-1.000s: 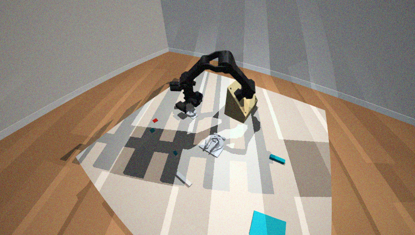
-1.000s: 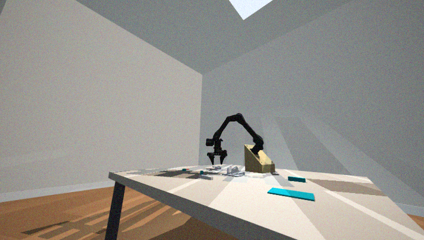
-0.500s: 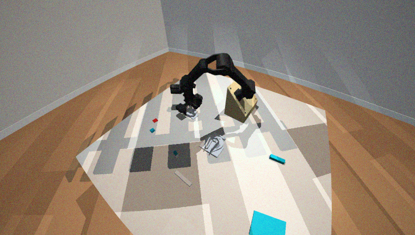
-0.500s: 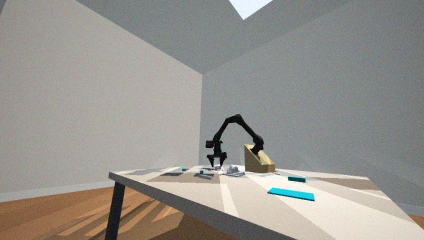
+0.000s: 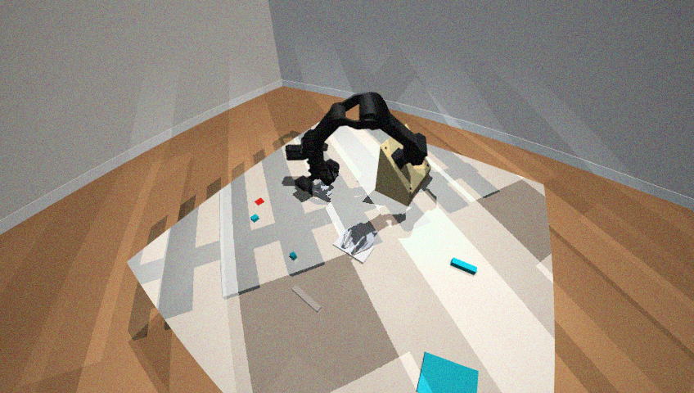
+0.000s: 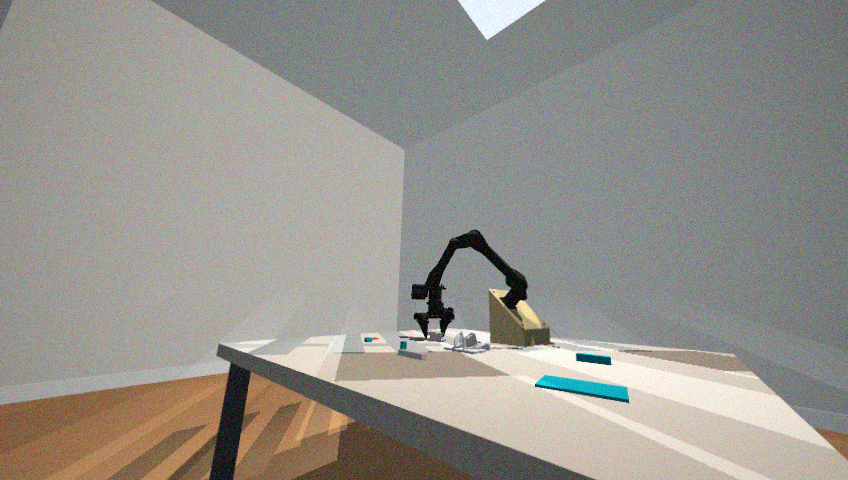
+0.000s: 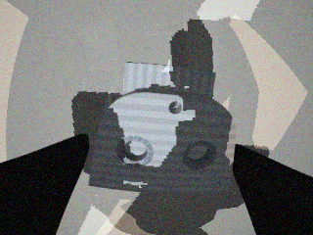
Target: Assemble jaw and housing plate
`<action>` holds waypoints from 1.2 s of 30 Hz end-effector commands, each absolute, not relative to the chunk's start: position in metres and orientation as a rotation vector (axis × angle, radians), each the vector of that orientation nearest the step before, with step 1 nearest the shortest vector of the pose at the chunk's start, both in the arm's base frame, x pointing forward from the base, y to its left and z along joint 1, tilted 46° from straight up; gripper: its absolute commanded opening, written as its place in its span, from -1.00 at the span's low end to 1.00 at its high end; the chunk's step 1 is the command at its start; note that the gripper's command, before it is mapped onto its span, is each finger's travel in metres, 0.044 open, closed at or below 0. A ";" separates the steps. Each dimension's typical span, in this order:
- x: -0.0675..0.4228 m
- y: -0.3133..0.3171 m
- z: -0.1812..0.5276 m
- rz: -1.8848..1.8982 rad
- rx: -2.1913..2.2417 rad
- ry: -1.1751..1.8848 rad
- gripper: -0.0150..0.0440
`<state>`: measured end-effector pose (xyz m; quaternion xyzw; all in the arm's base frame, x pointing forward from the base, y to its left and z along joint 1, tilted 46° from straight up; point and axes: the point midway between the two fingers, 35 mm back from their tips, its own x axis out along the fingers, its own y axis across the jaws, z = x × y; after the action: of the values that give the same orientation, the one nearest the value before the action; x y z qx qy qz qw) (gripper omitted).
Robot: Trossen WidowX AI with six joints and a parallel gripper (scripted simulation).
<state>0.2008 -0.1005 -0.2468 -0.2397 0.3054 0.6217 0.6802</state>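
A pale plate (image 5: 322,191) (image 7: 147,113) with two ringed round holes, apparently the housing plate, lies low at the table's far left part. My gripper (image 5: 321,185) (image 6: 434,337) (image 7: 162,148) is open and empty. It points down close above this plate, with one finger on either side of it in the wrist view. A white base (image 5: 361,258) (image 6: 467,350) stands apart, nearer the top camera. It bears pale upright or curved parts, apparently the jaws; heavy shadow and small size hide which part is on which pin and whether any teeth mesh.
A red tile (image 5: 259,201) and teal cubes (image 5: 254,218) (image 5: 293,255) lie left of the base. A grey bar (image 5: 306,299) (image 6: 411,355), a teal bar (image 5: 463,265) (image 6: 593,358) and a teal plate (image 5: 450,374) (image 6: 583,387) lie nearer. The arm's wedge mount (image 5: 394,180) (image 6: 505,324) stands behind.
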 end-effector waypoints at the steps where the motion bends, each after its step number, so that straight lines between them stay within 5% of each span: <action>1: 0.201 -0.100 -0.247 1.392 -0.534 0.685 1.00; 15: 0.201 -0.099 -0.247 1.392 -0.534 0.685 1.00; 28: 0.201 -0.100 -0.247 1.396 -0.538 0.685 0.71; 36: 0.201 -0.100 -0.247 1.396 -0.538 0.685 0.70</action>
<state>0.2008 -0.1000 -0.2472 -0.2397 0.3054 0.6217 0.6803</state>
